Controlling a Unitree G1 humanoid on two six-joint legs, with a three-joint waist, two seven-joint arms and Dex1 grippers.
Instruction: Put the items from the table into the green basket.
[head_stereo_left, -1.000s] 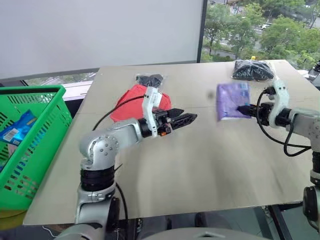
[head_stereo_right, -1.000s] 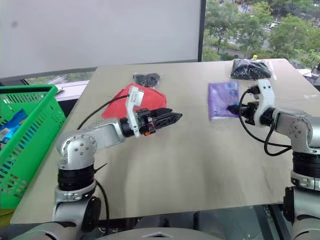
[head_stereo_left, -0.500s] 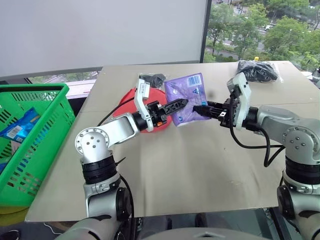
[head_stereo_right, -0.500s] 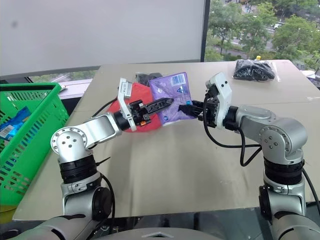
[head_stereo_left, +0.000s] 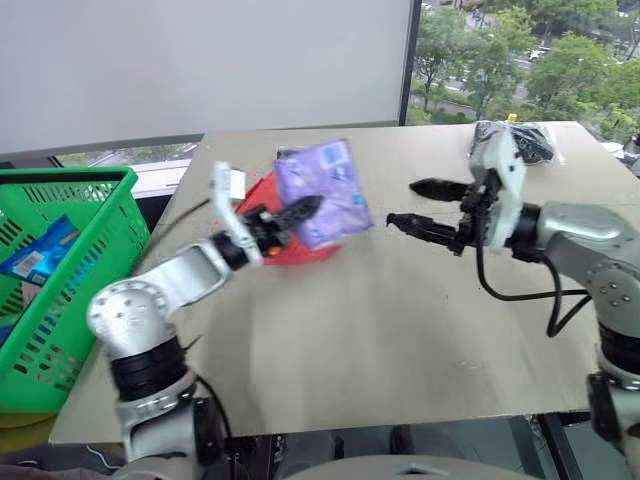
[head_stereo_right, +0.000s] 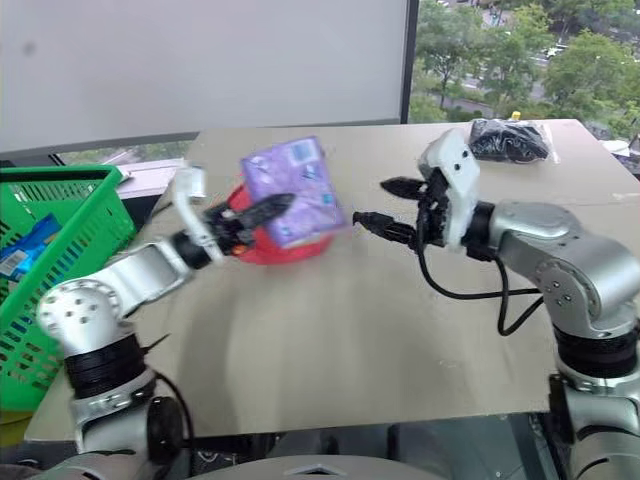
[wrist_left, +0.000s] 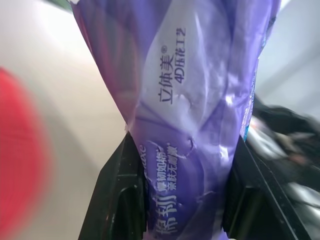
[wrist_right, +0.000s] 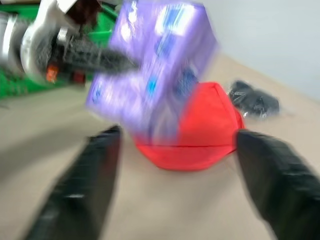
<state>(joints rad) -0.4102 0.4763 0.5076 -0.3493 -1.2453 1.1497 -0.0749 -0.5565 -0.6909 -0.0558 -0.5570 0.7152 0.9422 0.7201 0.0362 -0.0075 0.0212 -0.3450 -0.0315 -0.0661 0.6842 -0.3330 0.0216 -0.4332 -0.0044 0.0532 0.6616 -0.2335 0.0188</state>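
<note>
The small purple packet (head_stereo_left: 322, 192) hangs in the air above the red pouch (head_stereo_left: 312, 251), and my left gripper (head_stereo_left: 300, 212) is shut on it. In the left wrist view the packet (wrist_left: 200, 100) sits pinched between both black fingers (wrist_left: 120, 200). To the packet's right, my right gripper (head_stereo_left: 401, 203) stands open and apart from it, holding nothing. The green basket (head_stereo_left: 70, 178) stands off the table's left side with the blue-and-white packet (head_stereo_left: 35, 252) inside. One clear bag of black objects (head_stereo_right: 510, 140) lies at the table's far right; another (wrist_right: 252, 100) lies just beyond the red pouch.
The pale table (head_stereo_left: 400, 330) runs wide in front of both arms. A window with trees outside lies beyond the far right corner, and a white wall panel stands behind the table.
My right gripper has let go of the purple packet and opened. My left gripper has shut on the packet and carried it to the left, over the red pouch.
</note>
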